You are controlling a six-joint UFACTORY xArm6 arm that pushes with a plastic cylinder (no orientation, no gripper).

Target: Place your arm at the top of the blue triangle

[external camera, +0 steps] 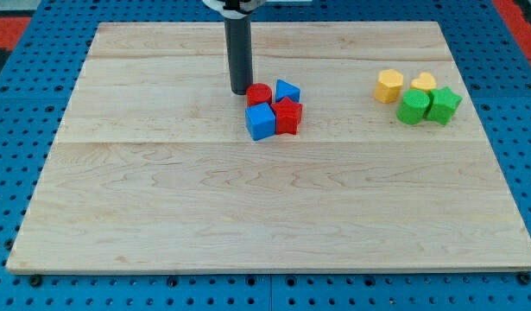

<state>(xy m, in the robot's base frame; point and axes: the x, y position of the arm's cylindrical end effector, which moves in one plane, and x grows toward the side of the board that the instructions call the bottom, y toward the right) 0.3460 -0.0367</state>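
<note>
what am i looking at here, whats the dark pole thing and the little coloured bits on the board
One camera looks down at a wooden board on a blue pegboard. The dark pole is a robot arm's rod; it holds nothing and only pushes blocks with my tip. My tip stands just left of the red cylinder, which huddles with the blue triangle, a red block and a blue cube. On the view's right sit two yellow blocks and two green blocks.
</note>
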